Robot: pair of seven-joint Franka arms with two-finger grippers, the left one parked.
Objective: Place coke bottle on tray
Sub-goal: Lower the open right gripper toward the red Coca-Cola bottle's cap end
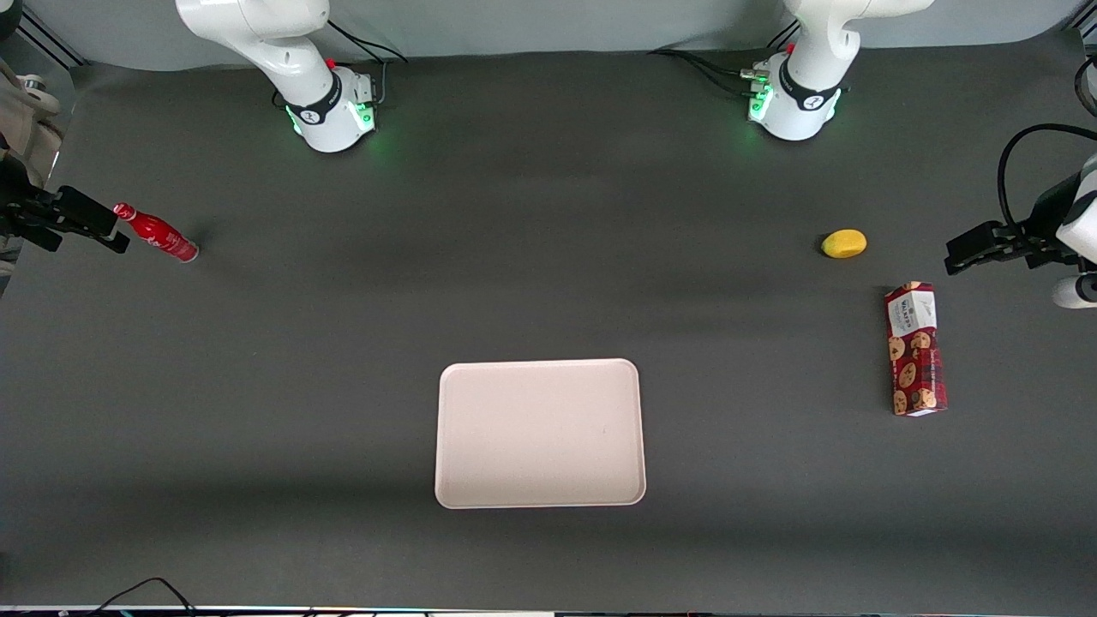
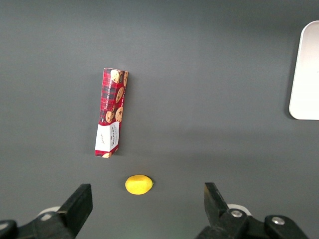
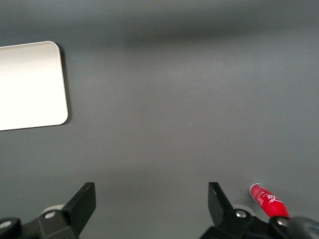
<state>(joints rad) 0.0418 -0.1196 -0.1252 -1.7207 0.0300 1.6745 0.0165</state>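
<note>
The tray (image 1: 540, 433) is lying bare near the front camera, mid-table, so the reach step is only beginning. The gripper (image 3: 152, 204) is hanging with fingers spread wide, gripping nothing, just beside the coke bottle (image 1: 156, 233), which is lying at the working arm's end, its long axis slanted, cap pointing toward the gripper. Next it is needing to descend and straddle the bottle's body.

You see a glossy red coke bottle (image 1: 156, 233) with white lettering beside the black gripper (image 1: 103, 233), well apart from the plain cream-pink tray (image 1: 540, 433) on the dark grey table (image 1: 548, 214).
</note>
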